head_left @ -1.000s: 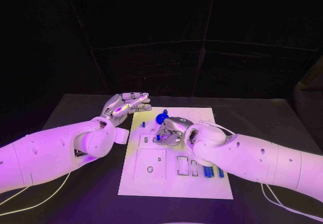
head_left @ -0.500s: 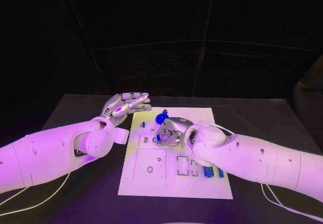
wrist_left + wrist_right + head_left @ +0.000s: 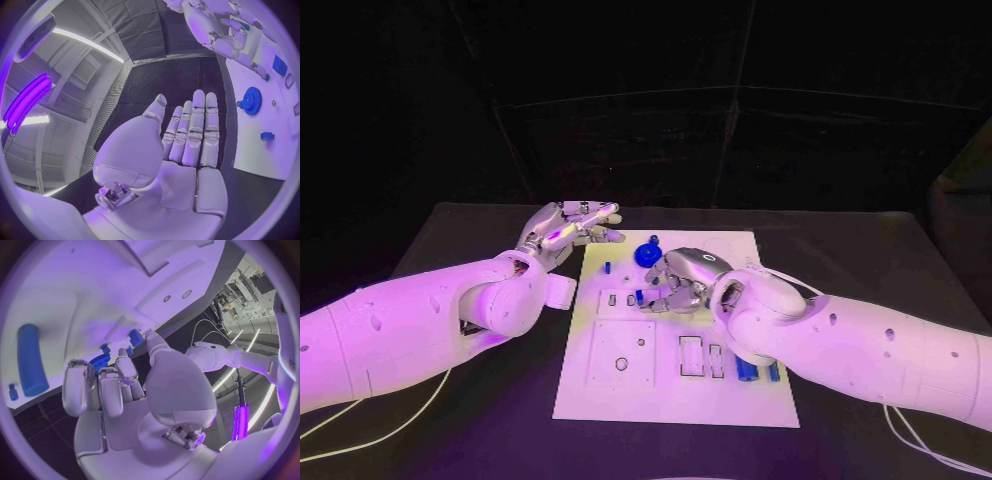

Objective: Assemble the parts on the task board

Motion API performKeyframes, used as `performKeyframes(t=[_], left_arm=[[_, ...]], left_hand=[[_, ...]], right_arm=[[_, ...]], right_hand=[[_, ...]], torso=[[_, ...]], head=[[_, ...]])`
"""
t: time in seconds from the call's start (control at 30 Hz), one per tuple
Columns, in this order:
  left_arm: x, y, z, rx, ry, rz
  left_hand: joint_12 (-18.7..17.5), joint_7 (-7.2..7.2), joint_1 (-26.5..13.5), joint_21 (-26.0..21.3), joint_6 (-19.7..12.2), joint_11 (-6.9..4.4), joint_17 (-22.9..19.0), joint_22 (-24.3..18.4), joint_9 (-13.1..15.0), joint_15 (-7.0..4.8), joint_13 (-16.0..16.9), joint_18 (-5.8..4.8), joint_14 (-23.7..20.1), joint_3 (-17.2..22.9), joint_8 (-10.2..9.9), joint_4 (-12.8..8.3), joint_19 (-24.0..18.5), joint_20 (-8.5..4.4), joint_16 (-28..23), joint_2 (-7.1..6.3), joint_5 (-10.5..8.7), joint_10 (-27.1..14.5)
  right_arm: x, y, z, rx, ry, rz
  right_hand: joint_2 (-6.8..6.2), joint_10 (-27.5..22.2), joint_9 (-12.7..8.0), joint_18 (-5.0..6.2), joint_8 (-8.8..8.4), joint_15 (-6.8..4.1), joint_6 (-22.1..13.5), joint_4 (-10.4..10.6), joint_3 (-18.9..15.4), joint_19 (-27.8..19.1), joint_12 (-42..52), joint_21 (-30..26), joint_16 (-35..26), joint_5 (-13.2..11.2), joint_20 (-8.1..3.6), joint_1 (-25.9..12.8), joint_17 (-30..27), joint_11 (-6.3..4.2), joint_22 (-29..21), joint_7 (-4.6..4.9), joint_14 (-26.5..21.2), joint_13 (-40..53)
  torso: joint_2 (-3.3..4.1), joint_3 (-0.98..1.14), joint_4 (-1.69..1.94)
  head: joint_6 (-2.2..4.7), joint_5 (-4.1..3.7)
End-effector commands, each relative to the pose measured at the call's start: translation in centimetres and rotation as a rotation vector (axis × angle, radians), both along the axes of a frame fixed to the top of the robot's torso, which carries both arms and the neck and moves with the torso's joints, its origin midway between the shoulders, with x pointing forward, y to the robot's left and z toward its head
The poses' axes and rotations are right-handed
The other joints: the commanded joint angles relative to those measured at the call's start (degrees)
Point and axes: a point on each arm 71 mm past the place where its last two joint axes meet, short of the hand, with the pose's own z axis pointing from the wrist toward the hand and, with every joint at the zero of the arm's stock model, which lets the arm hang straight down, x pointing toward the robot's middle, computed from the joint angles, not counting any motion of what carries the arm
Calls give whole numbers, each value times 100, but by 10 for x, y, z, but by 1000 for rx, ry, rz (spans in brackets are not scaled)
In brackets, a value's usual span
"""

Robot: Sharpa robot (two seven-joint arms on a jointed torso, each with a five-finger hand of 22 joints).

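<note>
Curling over the task board, right hand fingers look empty

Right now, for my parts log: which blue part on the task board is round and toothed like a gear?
The blue gear at the task board's far end, just beyond the right hand. The other blue parts are straight pegs or small blocks.

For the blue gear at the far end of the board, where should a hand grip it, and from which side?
Probably by its toothed rim, coming from above: the blue gear lies flat on the task board, so only its top and edge are reachable. The left hand hovers open near that end.
</note>
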Motion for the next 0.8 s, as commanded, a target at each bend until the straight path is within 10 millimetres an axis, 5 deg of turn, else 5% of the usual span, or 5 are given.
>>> performKeyframes(t=[0.03,0.17,0.37,0.43,0.8], left_arm=[[1,-3,-6,129,56,-90],[3,-5,-11,326,115,-202],[9,-9,-18,687,249,-315],[11,-11,-18,795,274,-336],[24,-31,-12,1170,320,-388]], left_hand=[[78,-104,-127,337,193,-154,295,150,6,-219,40,41,681,-74,46,40,571,-222,340,-1,-47,372],[363,-293,-289,884,344,-407,883,422,14,-502,224,35,1575,-119,61,200,1272,-508,1116,45,-35,1069],[1873,-527,-942,2125,407,-608,5873,1230,152,-708,1409,14,1765,-511,491,1183,1624,-851,5789,336,-405,1345],[2424,-596,-990,2700,418,-658,6601,1812,223,-736,1839,-30,1844,-703,689,1380,1697,-867,6347,270,-360,1251],[4212,-652,-887,4061,146,-748,7027,3432,684,-824,3421,-195,1819,-1182,1610,1489,1730,-867,6630,372,-482,539]], right_arm=[[-5,-12,18,159,-54,40],[1,-42,36,258,48,-6],[19,-93,57,337,146,-131],[23,-108,62,345,148,-163],[33,-145,66,316,165,-289]], right_hand=[[-16,-5,11,-81,30,47,-51,135,-250,-22,58,-39,-42,116,35,75,810,11,-43,-4,446,30],[189,-295,74,47,235,-17,236,144,-323,-347,-236,-333,-329,325,-7,326,298,-66,-711,-97,306,-309],[299,-401,87,78,356,-81,338,128,-381,-420,-387,-451,-450,398,-75,421,130,-130,-912,-159,271,-497],[314,-403,85,78,362,-85,332,128,-390,-420,-396,-458,-459,397,-81,430,122,-134,-922,-161,272,-510],[400,-479,70,110,419,-108,313,161,-486,-482,-533,-578,-605,434,-109,455,-84,-151,-1130,-176,233,-690]], torso=[[-20,-1,-1],[-74,24,-32],[-150,47,-64],[-174,59,-67],[-241,114,-68]], head=[[25,10],[16,68],[-14,106],[-27,128],[-66,178]])
